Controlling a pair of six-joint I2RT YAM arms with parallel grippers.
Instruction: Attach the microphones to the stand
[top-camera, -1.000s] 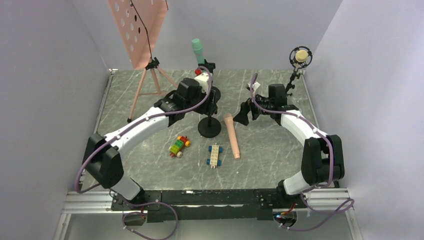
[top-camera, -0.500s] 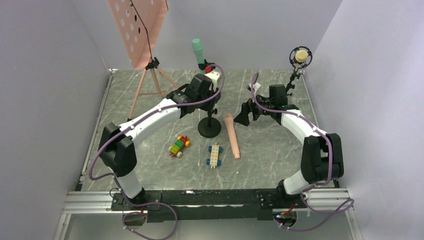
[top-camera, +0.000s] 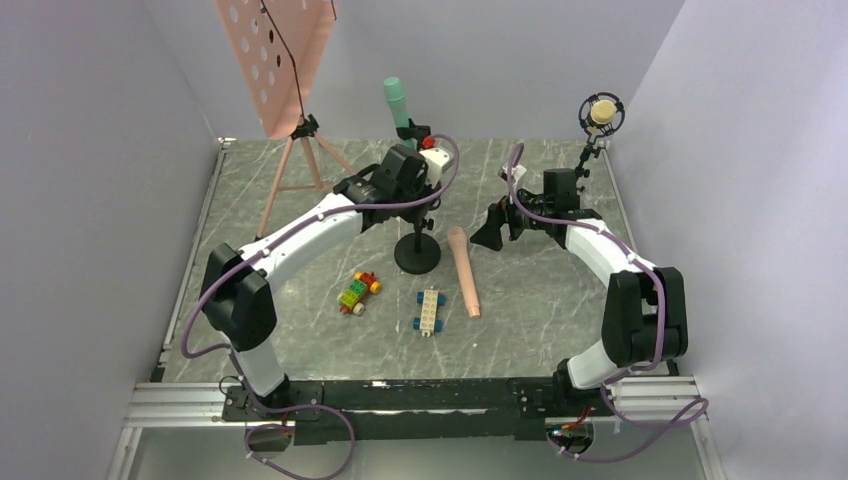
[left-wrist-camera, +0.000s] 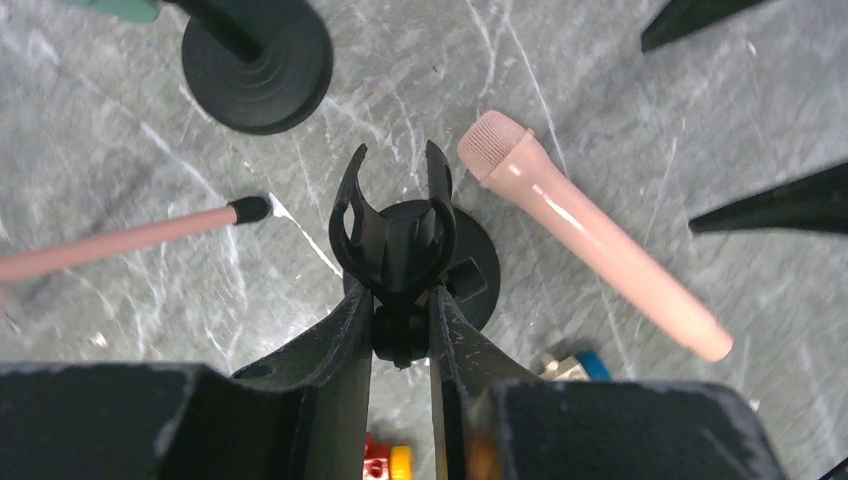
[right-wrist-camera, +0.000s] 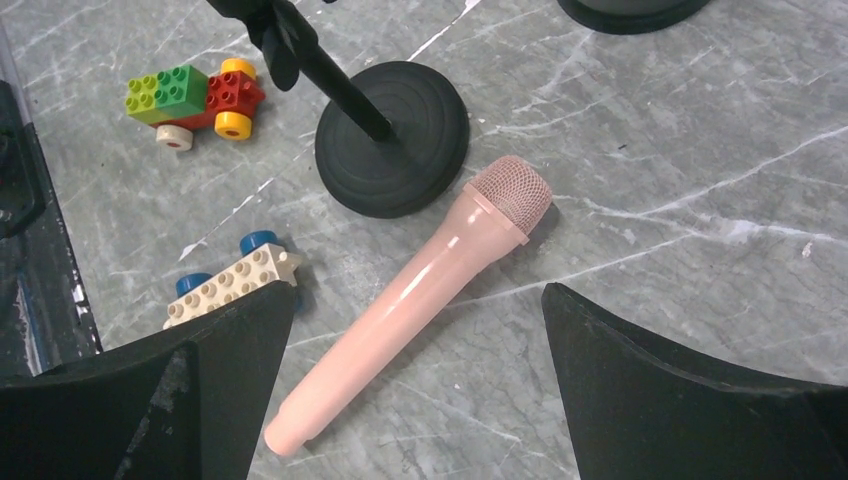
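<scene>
Left gripper (left-wrist-camera: 400, 300) is down on the centre stand (top-camera: 418, 255), and from the left wrist view its two fingers are pinched in narrow on the black knuckle just under the mic clip (left-wrist-camera: 395, 215). It's black on black there, so the contact looks firm but I can't swear to every pad. The clip's two prongs stand open and empty, directly over the stand's round base (left-wrist-camera: 480, 265).

Over to the right gripper (right-wrist-camera: 418, 290): fingers spread wide and holding nothing. It hangs above the salmon pink microphone (right-wrist-camera: 410, 300), and the wrist view shows the mic framed between the two fingertips. That mic lies flat on the grey marble table (top-camera: 540, 300). Its mesh head sits just beside the rim of the centre stand's base and its tail points toward the near edge.

The mint green microphone (top-camera: 396, 100) is up at the back. It sits tilted in the clip of a second stand (left-wrist-camera: 258, 60) behind the left wrist. The tan-yellow microphone (top-camera: 602, 112) is in a ring mount on a thin stand in the far right corner.

A green-and-red toy-brick car (right-wrist-camera: 190, 95) and a white one with blue wheels (right-wrist-camera: 235, 285) sit on the table on the near side of the centre stand, to the left of the pink mic. A pink music stand (top-camera: 275, 60) is on its tripod at the far left.
</scene>
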